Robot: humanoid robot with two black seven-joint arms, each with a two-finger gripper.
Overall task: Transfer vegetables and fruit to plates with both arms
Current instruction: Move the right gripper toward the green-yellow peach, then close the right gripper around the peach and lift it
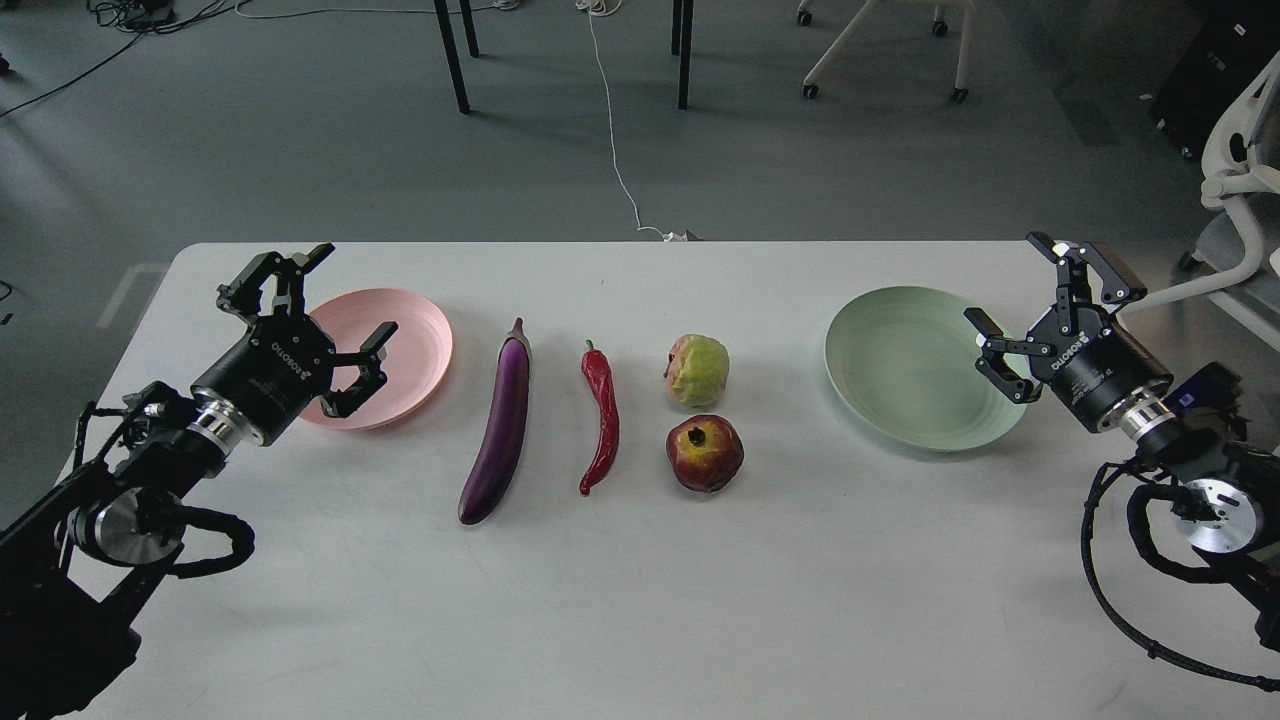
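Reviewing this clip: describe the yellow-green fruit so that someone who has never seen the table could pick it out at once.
On the white table, look between the pink plate and the green plate, where four items lie in a row. The yellow-green fruit is the rightmost item's far neighbour, directly behind the pomegranate. It is lumpy and pale with a pink blush, unlike the smooth dark-red pomegranate.

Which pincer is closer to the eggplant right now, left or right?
Left. The left pincer hangs open over the pink plate, just left of the eggplant. The right pincer sits far right, past the green plate.
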